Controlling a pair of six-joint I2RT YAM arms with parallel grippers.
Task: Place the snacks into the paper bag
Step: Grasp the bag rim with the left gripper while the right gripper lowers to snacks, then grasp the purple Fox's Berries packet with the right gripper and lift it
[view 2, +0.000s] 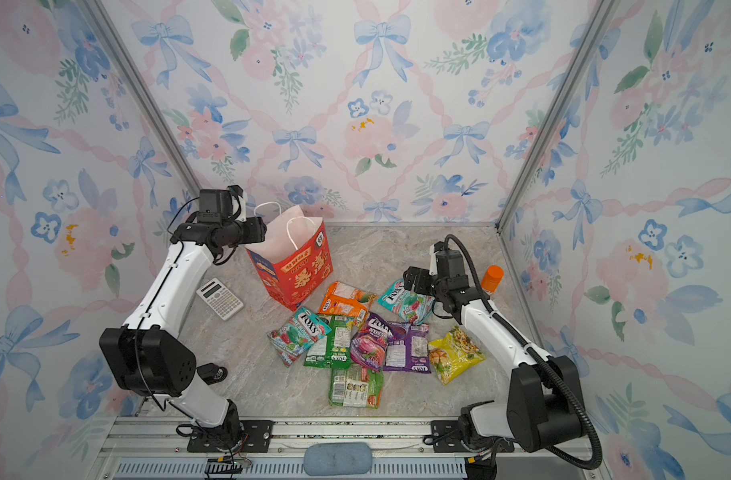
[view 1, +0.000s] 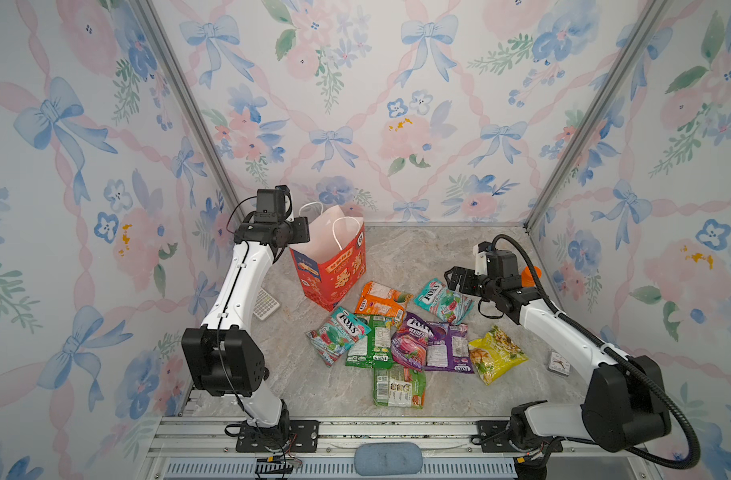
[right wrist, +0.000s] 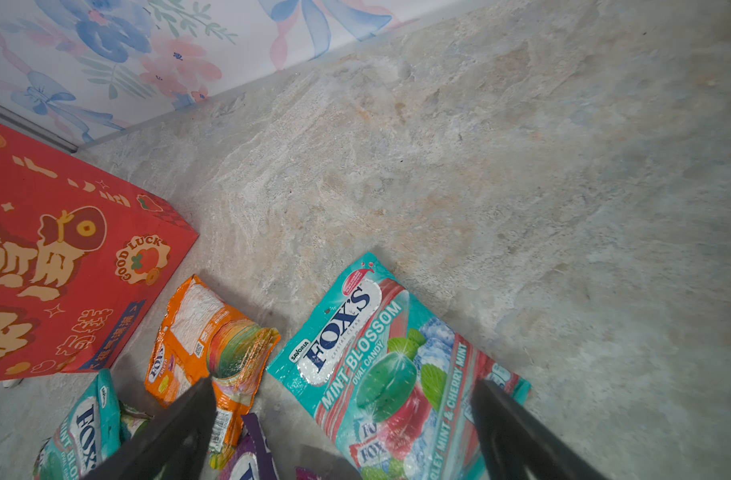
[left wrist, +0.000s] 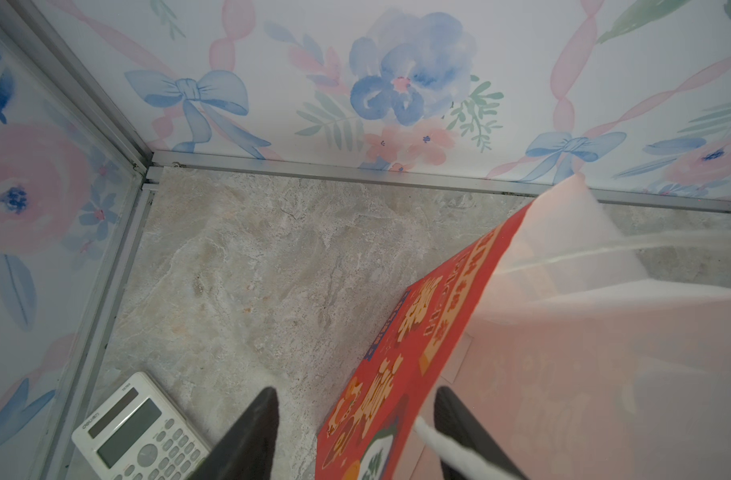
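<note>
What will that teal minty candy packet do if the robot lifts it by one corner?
The teal packet would probably flop and sag, since its plastic looks thin and crinkled. It seems light: it lies nearly flat. Its shiny film may slide on the smooth stone table before it lifts.

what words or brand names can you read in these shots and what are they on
"FOX'S MINT BLOSSOM OVAL CANDY": far teal packet
"GOOD LUCK": round badge on the paper bag
"FOX'S BERRIES": purple packet
"FOX'S": near teal packet
Too small to read: calculator brand, back label on the front green packet
</note>
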